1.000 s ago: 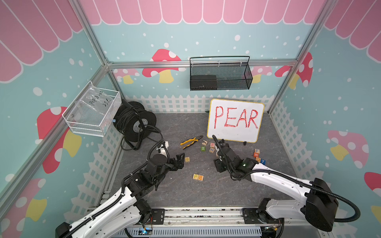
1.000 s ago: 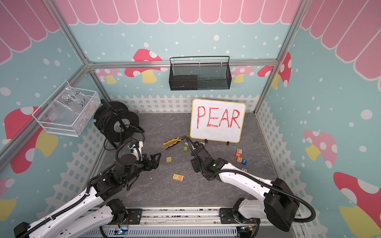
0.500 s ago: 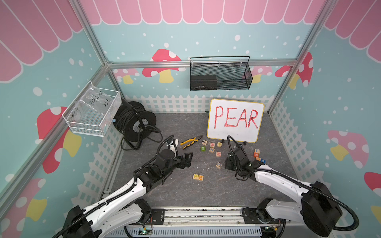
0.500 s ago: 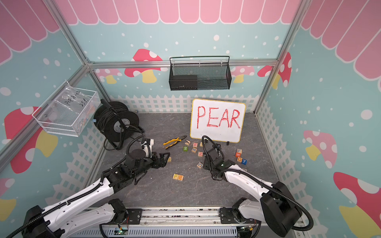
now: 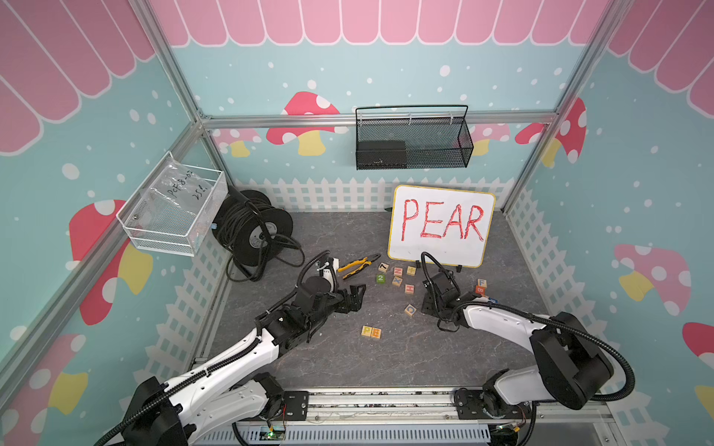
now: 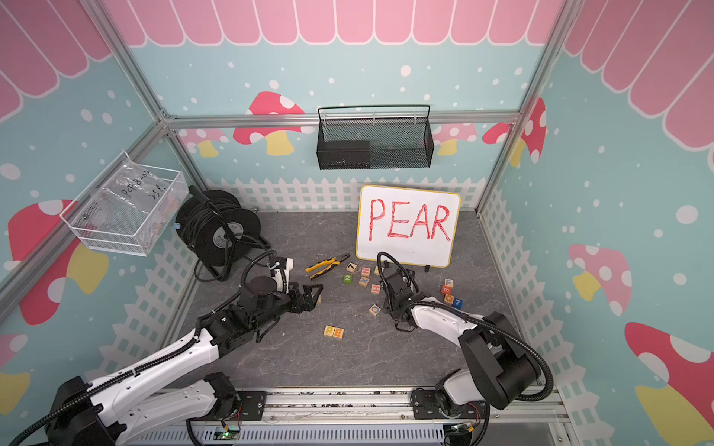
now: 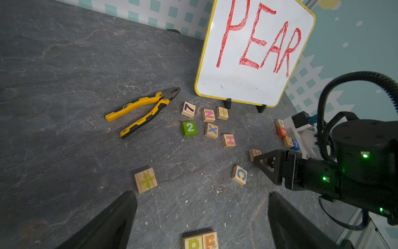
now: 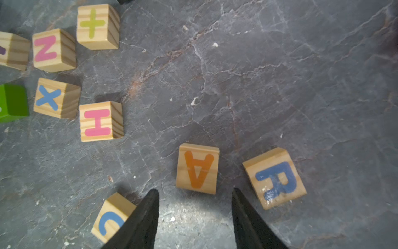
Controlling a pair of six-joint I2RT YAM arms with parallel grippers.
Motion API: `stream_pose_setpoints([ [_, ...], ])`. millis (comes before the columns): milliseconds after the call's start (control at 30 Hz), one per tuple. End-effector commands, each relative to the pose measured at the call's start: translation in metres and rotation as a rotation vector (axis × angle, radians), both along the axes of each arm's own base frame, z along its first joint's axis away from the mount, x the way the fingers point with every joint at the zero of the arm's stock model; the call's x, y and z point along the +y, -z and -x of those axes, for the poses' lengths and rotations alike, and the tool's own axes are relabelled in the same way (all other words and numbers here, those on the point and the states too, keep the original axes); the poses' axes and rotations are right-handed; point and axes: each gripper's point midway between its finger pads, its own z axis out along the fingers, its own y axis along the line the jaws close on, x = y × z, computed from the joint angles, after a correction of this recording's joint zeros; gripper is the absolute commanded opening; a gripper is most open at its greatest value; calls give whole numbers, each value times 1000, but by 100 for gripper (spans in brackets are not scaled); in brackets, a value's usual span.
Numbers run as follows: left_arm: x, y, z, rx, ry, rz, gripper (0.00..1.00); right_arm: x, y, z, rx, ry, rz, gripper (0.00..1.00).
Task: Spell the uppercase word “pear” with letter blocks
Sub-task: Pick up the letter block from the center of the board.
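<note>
While flat, A block [image 8: 197, 168], apex toward jaws.

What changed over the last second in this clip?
The right hand swung away from the block cluster by the whiteboard to the A block, beside the R block, open and holding nothing. The left hand reached further toward the middle, wide open and empty. The P block and E block, pliers and whiteboard stayed put.
</note>
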Motion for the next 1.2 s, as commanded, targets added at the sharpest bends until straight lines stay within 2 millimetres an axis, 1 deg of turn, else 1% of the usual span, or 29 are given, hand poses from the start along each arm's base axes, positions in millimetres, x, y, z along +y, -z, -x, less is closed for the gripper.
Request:
stream_pose_setpoints([
  [0, -1, -14, -6, -35, 2, 8, 97, -2, -1, -11, -13, 19, 18, 52],
  [200, -1, -12, -8, -27, 1, 7, 97, -5, 12, -14, 6, 17, 59, 48],
  [400, -1, -10, -8, -18, 0, 7, 97, -7, 22, -15, 26, 25, 88, 47],
  [567, 1, -9, -7, -13, -3, 7, 97, -8, 24, -15, 33, 11, 101, 37],
  [667, 1, -10, -7, -15, -4, 7, 97, -8, 21, -15, 30, -7, 106, 32],
  [733, 2, -10, -6, -14, -4, 6, 97, -5, 15, -16, 18, -41, 110, 28],
  [800, 2, -10, -5, -11, -2, 7, 97, -1, 5, -20, -12, -105, 114, 25],
  [867, 1, -12, -5, -12, 0, 13, 97, 7, -10, -24, -54, -189, 118, 24],
  [933, 2, -12, -4, -9, -1, 19, 97, 15, -30, -28, -105, -275, 118, 23],
  [967, 2, -12, -4, -9, -2, 21, 97, 18, -36, -28, -120, -307, 118, 23],
  [1000, 2, -13, -3, -9, -2, 25, 97, 22, -47, -28, -145, -352, 116, 23],
  [1067, 3, -14, -2, -8, -5, 30, 97, 33, -62, -26, -176, -448, 100, 24],
  [1167, 6, -14, 0, -5, -11, 32, 97, 55, -77, -13, -197, -613, 70, 26],
])
